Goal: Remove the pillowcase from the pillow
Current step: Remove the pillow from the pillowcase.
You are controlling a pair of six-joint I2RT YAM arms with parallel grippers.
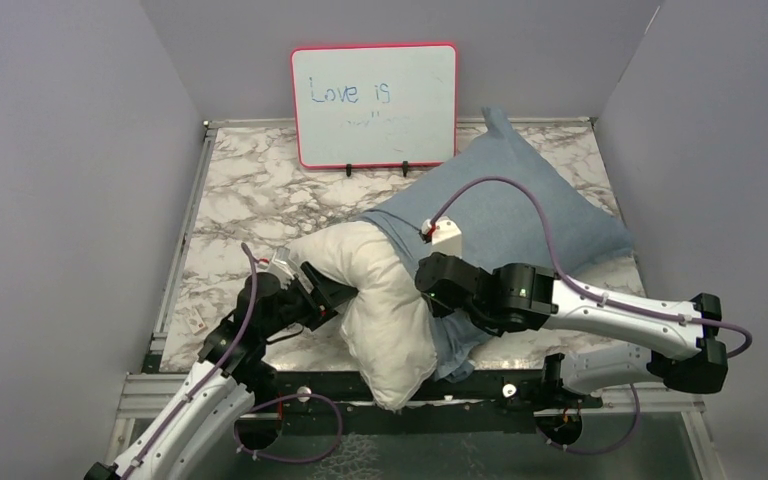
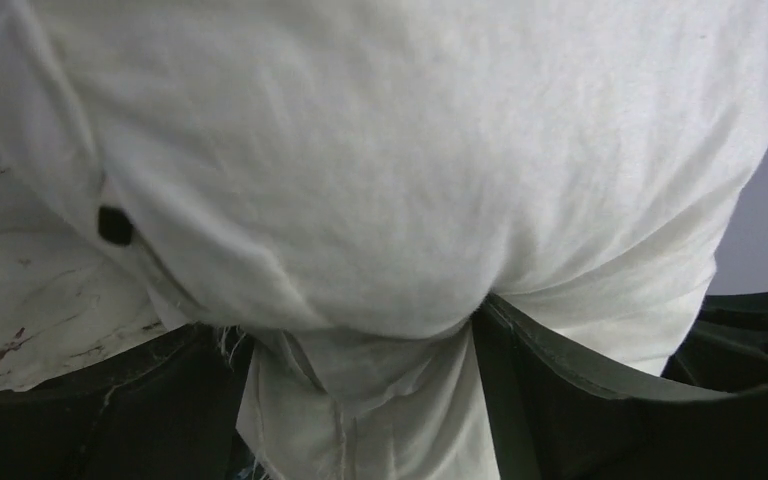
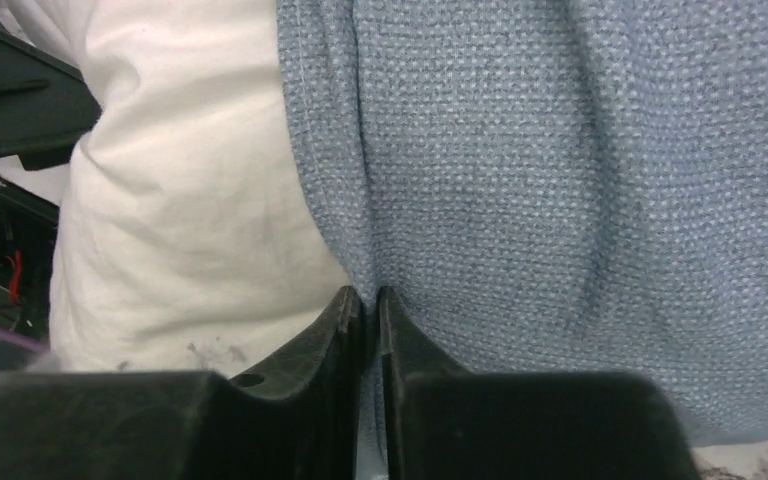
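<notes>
Blue-grey is the colour to watch; the dusty blue-grey cloth pillowcase point(image 1: 520, 215) lies over the right and far part of the marble-patterned tabletop point(image 1: 260, 200), and the plump white rectangular pillow point(image 1: 385, 310) pokes out of its near-left mouth, roughly half bared; the free end droops over the near edge between the two arms, the other half sits inside the sleeve. Left tool point(image 1: 338, 292) presses into the bared pillow's left flank; seen from its wrist, the jaws stand wide with white fabric bunched and creased between them, which reads as a hold still closing on the pillow. Right tool point(image 3: 370, 295) is nearly closed, jaws a sliver apart, nipping a fold of the pillowcase right at the hem where blue meets white. Mid-strip, I'd say; one side is closing on the stuffing, the other has the sleeve. Next move calls for pulling the two apart; right arm drawing the cloth off toward the far right, left arm holding the pillow firm or hauling it nearward; that pinch is thin, so the pull wants to be steady, and a fresh grip farther along the sleeve may be needed before the far corners slip free.
</notes>
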